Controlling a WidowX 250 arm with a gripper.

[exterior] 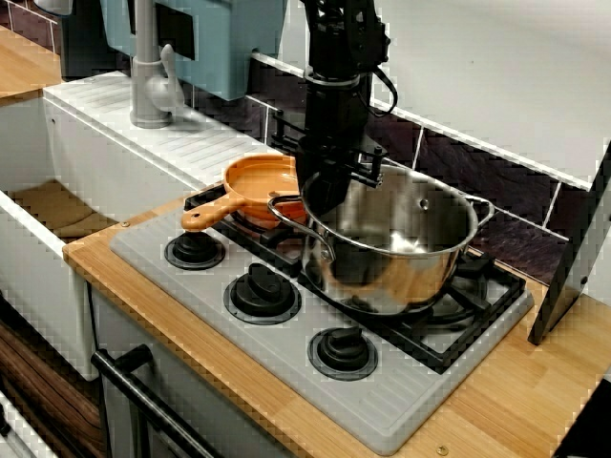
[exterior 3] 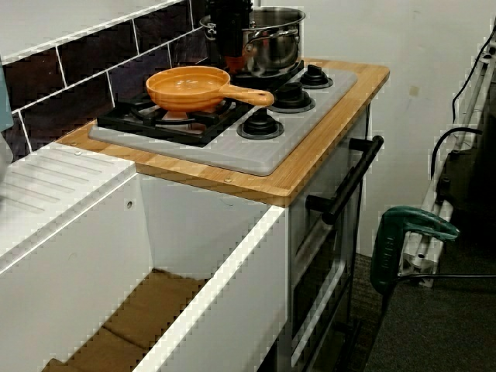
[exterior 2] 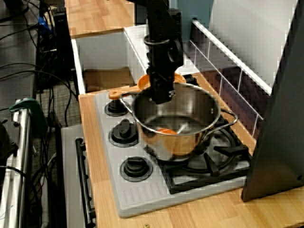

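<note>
Though the tool [exterior: 320,202] hangs at the pot [exterior: 410,272], its jaws are hidden.

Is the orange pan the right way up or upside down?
Right way up. The orange pan sits flat on the stove grate, hollow side facing up, handle pointing toward the knobs.

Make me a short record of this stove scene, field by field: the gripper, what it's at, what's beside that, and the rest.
gripper: black gripper down at the steel pot's rim on the side facing the pan; open or shut cannot be told
pot: steel pot, upright on the black grate
beside it: orange pan on the next burner, handle pointing toward the knobs
controls: three black knobs along the front
farther off: grey faucet by the white sink
</note>
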